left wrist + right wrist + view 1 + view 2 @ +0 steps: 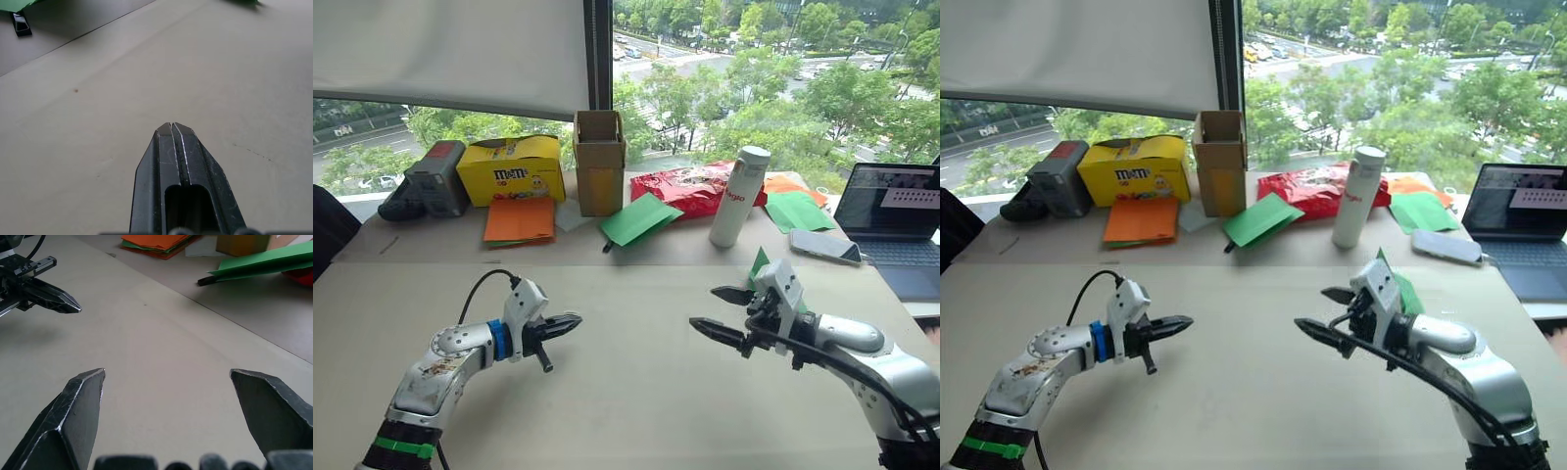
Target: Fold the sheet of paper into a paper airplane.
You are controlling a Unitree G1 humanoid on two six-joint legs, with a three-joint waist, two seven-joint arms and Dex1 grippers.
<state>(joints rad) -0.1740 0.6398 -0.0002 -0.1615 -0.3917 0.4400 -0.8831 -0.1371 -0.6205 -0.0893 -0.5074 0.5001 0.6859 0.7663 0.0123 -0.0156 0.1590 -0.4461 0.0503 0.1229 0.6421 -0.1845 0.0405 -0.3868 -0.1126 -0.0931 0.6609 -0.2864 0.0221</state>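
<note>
Right hand [724, 311] over bare tabletop [626, 392]

Both arms are silver-grey metal with white wrist housings. The left tool [563, 323] has black pointed fingers, a blue ring behind the wrist, a black cable looping over it and a green band lower down. The right tool [720, 311] has matching scuffed black fingers.
</note>
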